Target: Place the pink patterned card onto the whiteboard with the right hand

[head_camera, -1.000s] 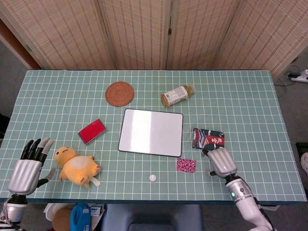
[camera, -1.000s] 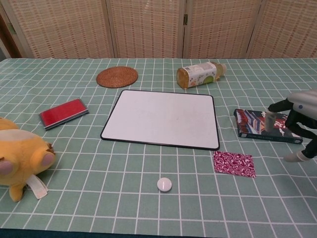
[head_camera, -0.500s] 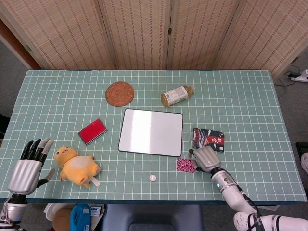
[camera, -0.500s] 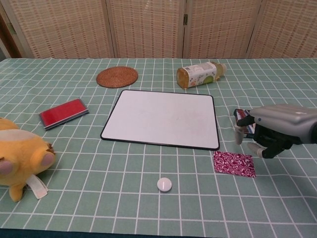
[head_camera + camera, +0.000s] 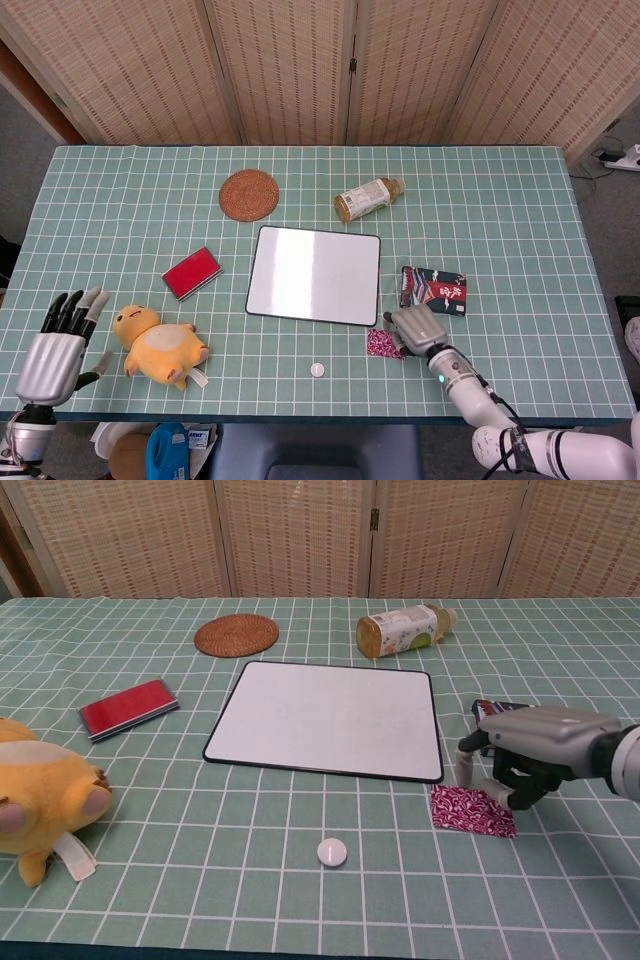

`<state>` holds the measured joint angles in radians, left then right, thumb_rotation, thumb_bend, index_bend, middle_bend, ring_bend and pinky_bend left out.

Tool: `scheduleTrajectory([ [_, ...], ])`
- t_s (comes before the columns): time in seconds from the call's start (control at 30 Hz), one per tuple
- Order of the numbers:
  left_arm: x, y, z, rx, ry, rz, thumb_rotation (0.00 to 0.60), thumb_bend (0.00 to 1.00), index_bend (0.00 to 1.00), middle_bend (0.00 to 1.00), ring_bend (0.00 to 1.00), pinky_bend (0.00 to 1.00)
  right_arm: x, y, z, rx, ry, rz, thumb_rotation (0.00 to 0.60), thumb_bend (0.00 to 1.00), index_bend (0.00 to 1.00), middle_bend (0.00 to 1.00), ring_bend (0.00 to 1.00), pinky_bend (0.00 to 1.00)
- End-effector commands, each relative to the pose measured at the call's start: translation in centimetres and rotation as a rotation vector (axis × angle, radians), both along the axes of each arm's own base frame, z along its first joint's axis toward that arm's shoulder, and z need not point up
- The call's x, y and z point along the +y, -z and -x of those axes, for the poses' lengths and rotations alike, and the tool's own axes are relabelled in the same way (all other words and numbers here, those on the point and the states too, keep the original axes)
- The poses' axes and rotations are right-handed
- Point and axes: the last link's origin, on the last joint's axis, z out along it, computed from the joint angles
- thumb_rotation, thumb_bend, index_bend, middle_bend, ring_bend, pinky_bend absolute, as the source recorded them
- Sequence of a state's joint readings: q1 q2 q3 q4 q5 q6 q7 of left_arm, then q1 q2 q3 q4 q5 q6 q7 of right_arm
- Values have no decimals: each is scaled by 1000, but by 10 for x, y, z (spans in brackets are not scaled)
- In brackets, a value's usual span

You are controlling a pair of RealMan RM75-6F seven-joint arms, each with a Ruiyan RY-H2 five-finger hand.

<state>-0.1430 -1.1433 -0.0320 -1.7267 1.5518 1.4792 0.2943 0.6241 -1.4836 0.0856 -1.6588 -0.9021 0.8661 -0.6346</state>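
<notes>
The pink patterned card [image 5: 472, 811] [image 5: 381, 343] lies flat on the green tablecloth, just off the whiteboard's near right corner. The whiteboard [image 5: 327, 719] [image 5: 314, 274] is bare, in the middle of the table. My right hand [image 5: 530, 750] [image 5: 419, 327] hangs over the card's right part, fingers curled down with their tips at the card; whether it grips the card cannot be told. My left hand [image 5: 60, 345] is held above the table's near left edge, fingers apart, holding nothing.
A dark patterned book [image 5: 435, 288] lies right behind my right hand. A bottle [image 5: 403, 630] lies on its side beyond the whiteboard, a woven coaster [image 5: 236, 635] to its left. A red case [image 5: 129, 707], a yellow plush toy [image 5: 42, 796] and a small white disc [image 5: 332, 852] lie nearer.
My right hand has moved left from beside the book and lowered onto the card's right edge. The left hand has stayed put.
</notes>
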Motion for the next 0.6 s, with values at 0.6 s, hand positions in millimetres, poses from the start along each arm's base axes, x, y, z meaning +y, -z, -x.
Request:
scheduleTrajectory([
  [0.6,-2,-1,4,-6,-10,-6,600,281,16,13,14,0,16,10,-17,-18,-84,-81,600,550,368,890,953,1000],
])
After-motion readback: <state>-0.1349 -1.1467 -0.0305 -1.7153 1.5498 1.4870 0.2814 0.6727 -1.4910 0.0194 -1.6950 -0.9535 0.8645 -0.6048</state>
